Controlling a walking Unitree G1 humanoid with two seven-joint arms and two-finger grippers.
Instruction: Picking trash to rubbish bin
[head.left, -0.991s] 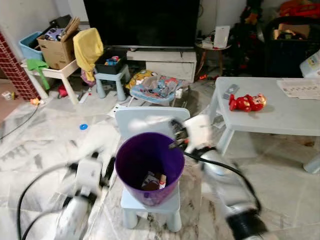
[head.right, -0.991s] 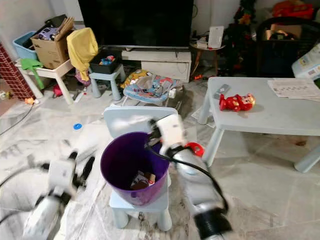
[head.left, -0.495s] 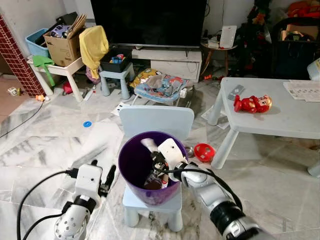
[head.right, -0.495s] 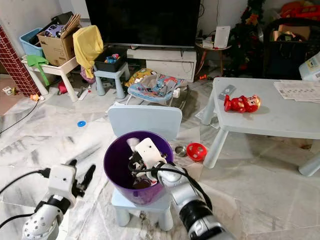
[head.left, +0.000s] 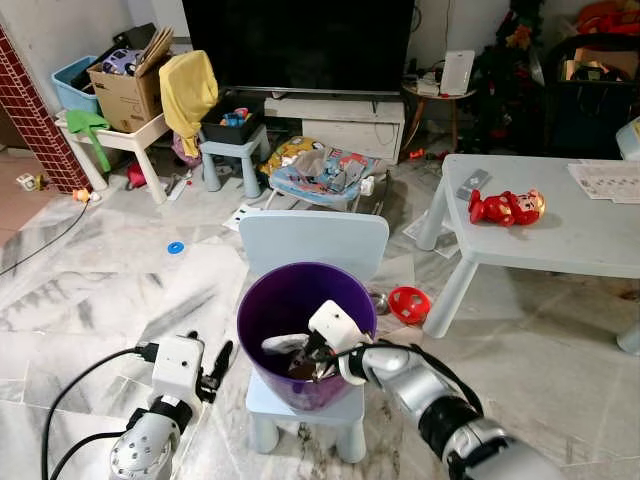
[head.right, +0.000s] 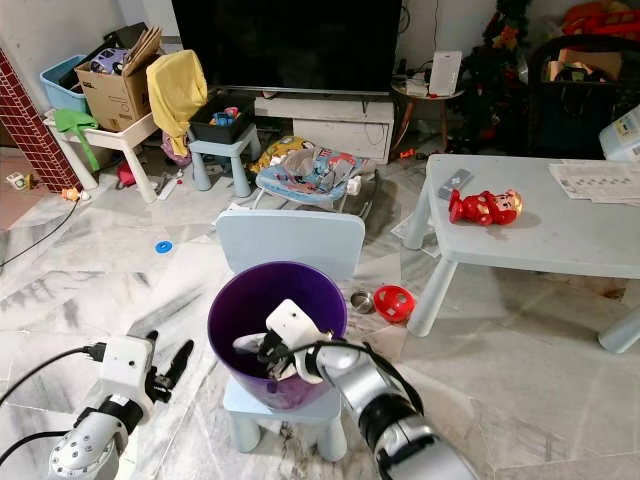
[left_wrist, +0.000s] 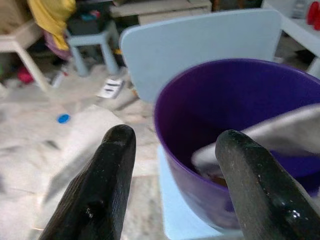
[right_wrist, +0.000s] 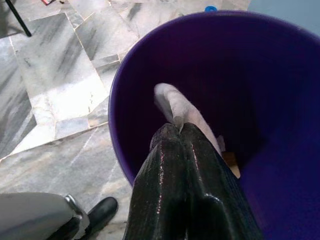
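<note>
A purple rubbish bin stands on the seat of a small pale-blue chair. My right gripper reaches down inside the bin, shut on a limp white piece of trash that hangs over the bin's inner wall. The same white trash lies across the bin's opening, with other scraps dark beneath it. My left gripper is low beside the bin's left side, open with nothing between its fingers; the bin is just ahead of it.
A grey low table with a red toy stands at the right. A red ball toy lies on the floor by the chair. A TV stand, boxes and clutter line the back wall. A black cable trails on the left floor.
My right gripper has come over the bin's rim and sunk lower inside it, still gripping the white trash. The left gripper has stayed beside the bin. The view steadied after earlier blur.
</note>
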